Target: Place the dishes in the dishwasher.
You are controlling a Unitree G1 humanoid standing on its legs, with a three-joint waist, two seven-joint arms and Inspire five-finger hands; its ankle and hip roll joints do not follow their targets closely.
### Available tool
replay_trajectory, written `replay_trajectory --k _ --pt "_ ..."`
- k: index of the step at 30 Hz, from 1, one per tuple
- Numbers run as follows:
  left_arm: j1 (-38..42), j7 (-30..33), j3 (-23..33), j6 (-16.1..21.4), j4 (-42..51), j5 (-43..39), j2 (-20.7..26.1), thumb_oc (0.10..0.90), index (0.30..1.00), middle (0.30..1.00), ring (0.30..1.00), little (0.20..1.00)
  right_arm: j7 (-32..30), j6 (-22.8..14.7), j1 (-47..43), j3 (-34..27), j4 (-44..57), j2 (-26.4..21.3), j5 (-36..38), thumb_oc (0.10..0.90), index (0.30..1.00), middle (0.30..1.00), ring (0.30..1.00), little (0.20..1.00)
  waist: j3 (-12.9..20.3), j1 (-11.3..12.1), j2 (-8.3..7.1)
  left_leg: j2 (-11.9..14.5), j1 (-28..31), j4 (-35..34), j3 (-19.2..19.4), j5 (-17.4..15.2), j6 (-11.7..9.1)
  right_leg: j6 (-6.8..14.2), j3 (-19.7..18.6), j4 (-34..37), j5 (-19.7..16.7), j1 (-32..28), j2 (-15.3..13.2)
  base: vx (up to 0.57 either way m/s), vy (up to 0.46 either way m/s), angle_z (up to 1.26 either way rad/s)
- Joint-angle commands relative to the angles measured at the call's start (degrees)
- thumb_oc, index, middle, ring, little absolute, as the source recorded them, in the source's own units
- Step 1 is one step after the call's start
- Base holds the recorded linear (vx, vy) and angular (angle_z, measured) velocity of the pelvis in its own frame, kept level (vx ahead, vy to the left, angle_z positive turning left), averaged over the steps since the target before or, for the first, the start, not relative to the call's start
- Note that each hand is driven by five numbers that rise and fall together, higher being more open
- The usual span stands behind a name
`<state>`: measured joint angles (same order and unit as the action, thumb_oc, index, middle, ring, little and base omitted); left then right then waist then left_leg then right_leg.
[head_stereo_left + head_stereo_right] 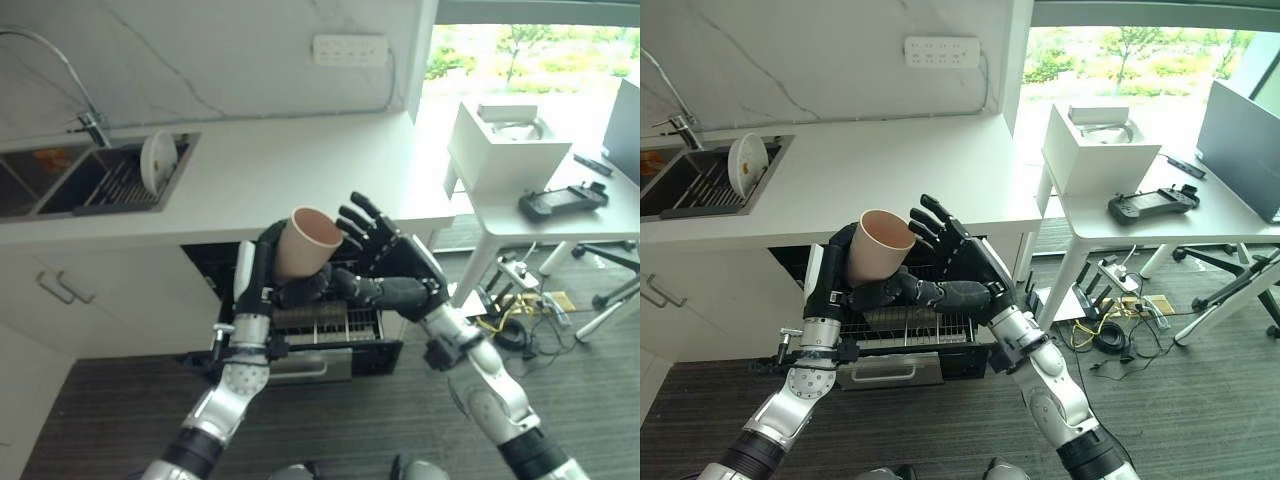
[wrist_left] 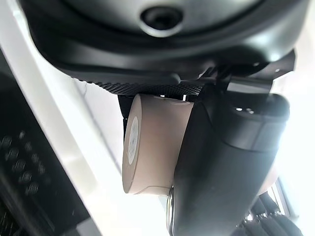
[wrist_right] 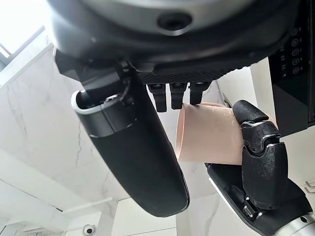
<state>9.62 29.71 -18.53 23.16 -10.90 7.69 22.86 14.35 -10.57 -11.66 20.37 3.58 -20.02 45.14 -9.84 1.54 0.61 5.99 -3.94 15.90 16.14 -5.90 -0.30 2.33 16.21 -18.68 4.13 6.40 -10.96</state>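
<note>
Holding a tan cup (image 1: pixel 308 243) above the open dishwasher, the left hand (image 1: pixel 268 262) is curling its fingers and thumb round the cup's lower body; the cup is sitting mouth up, tilted a little toward the right. The right hand (image 1: pixel 965 268) is hovering just to the right of the cup with its fingers spread and straight, fanned up beside the rim, its thumb reaching under toward the cup's base; whether it is touching the cup cannot be told, though the right wrist view is showing the fingertips very near the cup's wall.

Below both hands, the dishwasher rack (image 1: pixel 902 325) is standing pulled out from under the white counter (image 1: pixel 300 165), its wire tines showing bare. At far left, the sink (image 1: pixel 60 185) is carrying a white plate (image 1: pixel 157 160) propped upright in a rack. At far right, a white side table (image 1: pixel 1140 235) is bearing a white box (image 1: pixel 1100 150) and a dark handheld controller (image 1: pixel 1150 205).

Step in hand, by judgement: the carry of the cup to the rack, with a possible handover between hands. The next move is likely calling for turning the cup mouth down and lowering it between the tines, keeping it clear of the counter's edge.
</note>
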Motion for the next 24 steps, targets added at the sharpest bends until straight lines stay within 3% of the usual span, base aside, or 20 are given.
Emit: replay_trajectory --k 1,12,17,24 --pt "8.61 4.57 -1.49 8.54 3.93 2.85 -0.25 0.4 0.3 0.3 0.3 0.3 -1.85 -4.19 -5.87 -2.18 2.75 3.79 0.67 0.8 0.9 0.9 0.9 0.9 1.83 0.08 -1.35 4.42 3.7 1.29 -3.43 -4.59 -4.06 6.44 -1.15 1.49 4.1 -4.64 -3.82 0.02 -0.013 0.15" --pt "9.08 7.77 -3.12 10.49 1.83 3.78 -1.74 0.4 0.3 0.3 0.3 0.3 -5.54 -1.76 -12.27 0.18 0.44 5.37 1.82 0.8 0.9 0.9 0.9 0.9 1.77 2.39 -1.65 3.83 3.58 1.29 -5.25 -4.58 -4.14 6.27 -0.13 1.49 4.13 -5.53 -4.24 0.02 -0.001 0.11" --pt "9.51 10.69 -3.86 9.64 1.19 4.8 -2.33 0.4 0.3 0.3 0.3 0.3 -7.29 -1.2 -13.54 0.78 -0.41 6.49 4.13 0.8 0.9 0.9 0.9 0.9 1.53 2.83 -1.62 3.4 3.51 1.29 -5.86 -4.66 -3.96 6.41 -0.1 1.49 3.99 -5.63 -4.43 0.02 0.009 0.08" --pt "9.61 11.93 -4.67 9.86 1.3 5.67 -2.95 0.4 0.3 0.3 0.3 0.3 -7.84 2.92 -15.26 2.88 -2.72 8.18 4.02 0.8 0.9 0.9 0.9 0.9 1.12 3.44 -1.49 3.17 3.65 1.29 -6.24 -4.68 -3.92 6.42 0.18 1.49 3.91 -5.95 -4.7 0.0 0.0 0.0"
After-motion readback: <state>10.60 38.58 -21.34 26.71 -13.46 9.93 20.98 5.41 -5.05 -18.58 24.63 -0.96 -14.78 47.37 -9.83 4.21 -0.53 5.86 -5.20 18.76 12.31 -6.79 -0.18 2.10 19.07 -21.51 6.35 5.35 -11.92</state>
